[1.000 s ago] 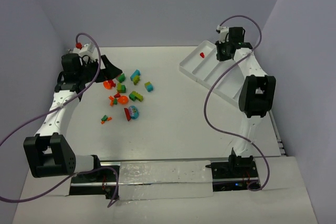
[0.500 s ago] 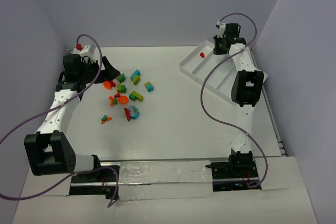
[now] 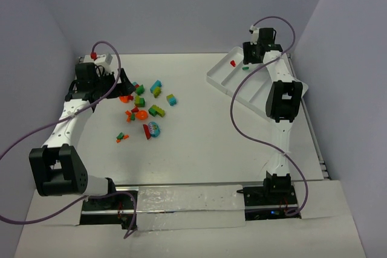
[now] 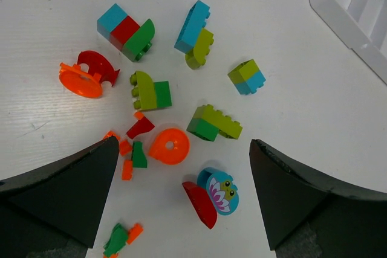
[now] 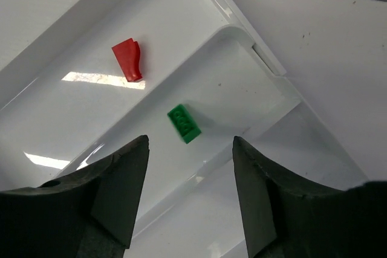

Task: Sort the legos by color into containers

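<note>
The legos (image 3: 145, 104) lie scattered on the white table left of centre. My left gripper (image 3: 118, 80) hovers open at the pile's left edge. In the left wrist view its open jaws (image 4: 183, 143) frame an orange round piece (image 4: 169, 146), a cyan flower brick (image 4: 221, 191) and a red curved brick (image 4: 199, 205). My right gripper (image 3: 251, 52) is open over the far end of the white tray (image 3: 217, 83). A green brick (image 5: 184, 123) sits in the tray's second compartment, just beyond the open fingertips (image 5: 136, 149). A red brick (image 5: 128, 60) lies in the first compartment.
Small orange and green bits (image 3: 122, 138) lie apart at the pile's near side. A corner of the tray (image 4: 351, 16) shows in the left wrist view. Purple-grey walls close in the table on the left, back and right. Cables loop over both arms.
My right gripper has opened and let go of the green brick, which now shows in the second compartment. The left arm shifted slightly toward the pile, still open.
</note>
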Action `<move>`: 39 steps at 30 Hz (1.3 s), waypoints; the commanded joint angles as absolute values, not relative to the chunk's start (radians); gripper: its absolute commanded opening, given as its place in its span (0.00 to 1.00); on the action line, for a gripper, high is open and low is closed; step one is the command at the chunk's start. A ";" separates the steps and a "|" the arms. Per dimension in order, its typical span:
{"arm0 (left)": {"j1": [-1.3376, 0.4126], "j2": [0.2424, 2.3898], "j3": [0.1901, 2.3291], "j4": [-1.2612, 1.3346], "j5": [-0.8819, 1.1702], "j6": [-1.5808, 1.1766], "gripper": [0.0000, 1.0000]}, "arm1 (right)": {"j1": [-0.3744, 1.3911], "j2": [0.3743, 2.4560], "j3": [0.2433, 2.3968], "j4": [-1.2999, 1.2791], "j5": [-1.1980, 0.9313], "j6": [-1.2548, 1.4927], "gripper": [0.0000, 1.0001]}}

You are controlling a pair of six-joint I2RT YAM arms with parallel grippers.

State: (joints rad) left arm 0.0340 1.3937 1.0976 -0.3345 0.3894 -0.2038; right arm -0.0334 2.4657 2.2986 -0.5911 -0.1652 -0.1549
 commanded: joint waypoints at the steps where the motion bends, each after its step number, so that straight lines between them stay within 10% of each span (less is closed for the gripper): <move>1: 0.050 1.387 1.155 -0.383 0.406 -0.113 0.99 | -0.038 2.439 2.324 -0.563 -0.157 -0.150 0.67; 9: 0.140 1.404 1.147 -0.549 0.536 0.157 0.92 | -0.021 2.297 2.294 -0.606 -0.220 -0.137 0.73; 14: 0.176 1.364 1.074 -0.660 0.496 0.437 0.83 | 0.034 2.101 2.136 -0.619 -0.305 -0.136 0.99; 25: 0.177 1.399 0.882 -0.676 0.437 0.717 0.58 | 0.162 1.840 1.851 -0.628 -0.414 -0.107 1.00; 39: 0.176 1.501 0.835 -0.614 0.465 0.764 0.49 | 0.207 1.810 1.808 -0.646 -0.427 -0.104 1.00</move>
State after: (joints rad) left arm 0.1730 1.4875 0.8429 -0.6519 0.4320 0.7258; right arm 0.2005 1.8423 1.7924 -0.6475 -0.4121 -0.1158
